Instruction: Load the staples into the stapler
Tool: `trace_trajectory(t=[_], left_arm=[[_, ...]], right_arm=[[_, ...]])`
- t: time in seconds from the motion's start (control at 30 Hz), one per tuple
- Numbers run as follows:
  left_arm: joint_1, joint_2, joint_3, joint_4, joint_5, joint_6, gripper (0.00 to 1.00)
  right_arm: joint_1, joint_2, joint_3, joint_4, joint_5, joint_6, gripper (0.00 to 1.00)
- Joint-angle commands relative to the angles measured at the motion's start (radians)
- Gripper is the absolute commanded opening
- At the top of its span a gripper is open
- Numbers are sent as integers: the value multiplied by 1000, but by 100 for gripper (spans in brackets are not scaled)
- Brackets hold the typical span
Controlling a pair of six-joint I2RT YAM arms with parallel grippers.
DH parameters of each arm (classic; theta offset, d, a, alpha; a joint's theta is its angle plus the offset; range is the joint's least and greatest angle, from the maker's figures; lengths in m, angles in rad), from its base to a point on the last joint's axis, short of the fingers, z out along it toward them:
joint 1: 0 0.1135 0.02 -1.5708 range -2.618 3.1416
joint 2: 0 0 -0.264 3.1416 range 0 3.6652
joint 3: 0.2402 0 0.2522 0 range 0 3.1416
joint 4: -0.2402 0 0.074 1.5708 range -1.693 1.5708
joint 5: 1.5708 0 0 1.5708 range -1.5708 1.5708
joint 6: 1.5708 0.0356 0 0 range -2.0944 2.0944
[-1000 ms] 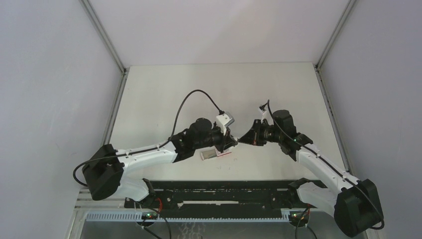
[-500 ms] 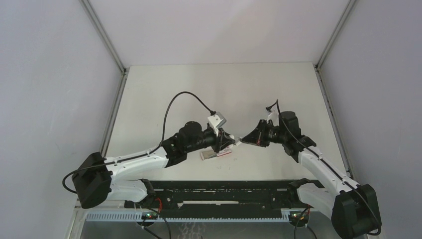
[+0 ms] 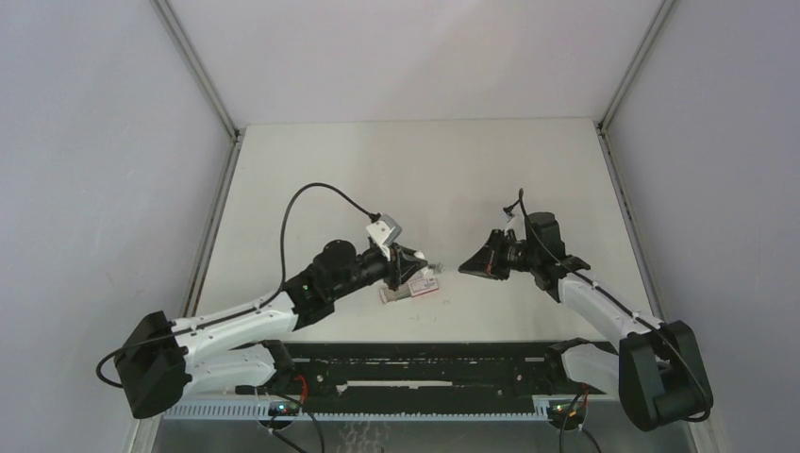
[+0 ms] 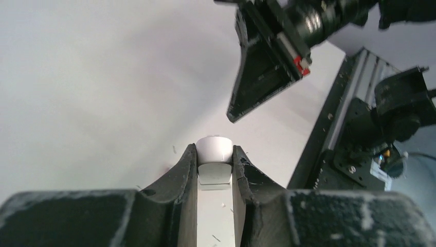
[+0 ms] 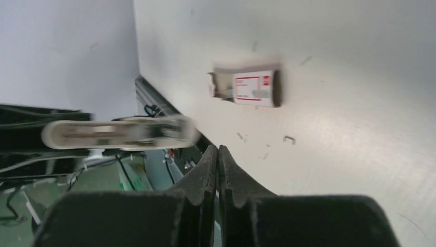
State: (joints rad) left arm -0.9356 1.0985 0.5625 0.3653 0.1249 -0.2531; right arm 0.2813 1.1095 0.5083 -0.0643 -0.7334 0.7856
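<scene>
Left pincer (image 4: 214, 152) is clamped on the white stapler (image 4: 214, 167); the left wrist view shows both fingers pressed against its sides, with its rounded end poking out past the tips. In the right wrist view the stapler (image 5: 118, 133) shows as a long pale bar, blurred, lying roughly level at left. Right pincer (image 5: 218, 153) is closed, fingers pressed together. Can't tell if anything thin sits between them. In the top view the left pincer (image 3: 412, 268) sits near the middle of the surface (image 3: 377, 179) toward the near side, and the right pincer (image 3: 469, 266) is to its right, tip pointing left at it, the two near but apart. The staple box (image 3: 415, 287) lies flat on the surface just near of the left pincer, red-and-white label up. The right wrist view shows the staple box (image 5: 252, 88) with its left end open. A few loose staples (image 5: 289, 138) are scattered on the surface close to the box. From the left wrist the right pincer (image 4: 262, 67) hangs as a dark wedge beyond the stapler's end, not touching it.
</scene>
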Motion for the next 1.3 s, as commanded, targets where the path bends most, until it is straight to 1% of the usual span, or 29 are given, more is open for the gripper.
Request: trace_trajectory(t=[0.0, 0.1, 0.2, 0.3, 0.4, 0.57, 0.67, 0.77, 0.83, 1.0, 1.27], left_arm=[[35, -104, -34, 142, -91, -24, 0], [51, -109, -48, 144, -85, -17, 0], [72, -104, -63, 135, -115, 7, 0], [110, -75, -98, 204, -169, 28, 0], [151, -10, -128, 330, -196, 30, 0], [156, 129, -155, 548, -229, 69, 0], [156, 236, -171, 693, -202, 104, 0], [156, 355, -209, 925, -178, 143, 0], [157, 421, -216, 996, -160, 166, 0], [158, 521, -187, 1011, -100, 185, 0], [158, 624, -182, 1006, -104, 222, 0]], right_arm=[[-24, 22, -24, 20, 47, -22, 0], [-23, 28, -25, 34, 44, -24, 1], [-29, 32, -25, 59, 39, -23, 7], [-33, 25, -25, 70, 59, -27, 11], [-33, 8, -25, 69, 93, -39, 11], [-34, -48, -46, 77, 141, -74, 15], [-39, -73, -64, 96, 146, -77, 16], [-41, -97, -81, 107, 150, -75, 17], [-45, -108, -91, 110, 152, -77, 17], [-55, -125, -103, 107, 156, -80, 17], [-60, -119, -112, 122, 151, -79, 17]])
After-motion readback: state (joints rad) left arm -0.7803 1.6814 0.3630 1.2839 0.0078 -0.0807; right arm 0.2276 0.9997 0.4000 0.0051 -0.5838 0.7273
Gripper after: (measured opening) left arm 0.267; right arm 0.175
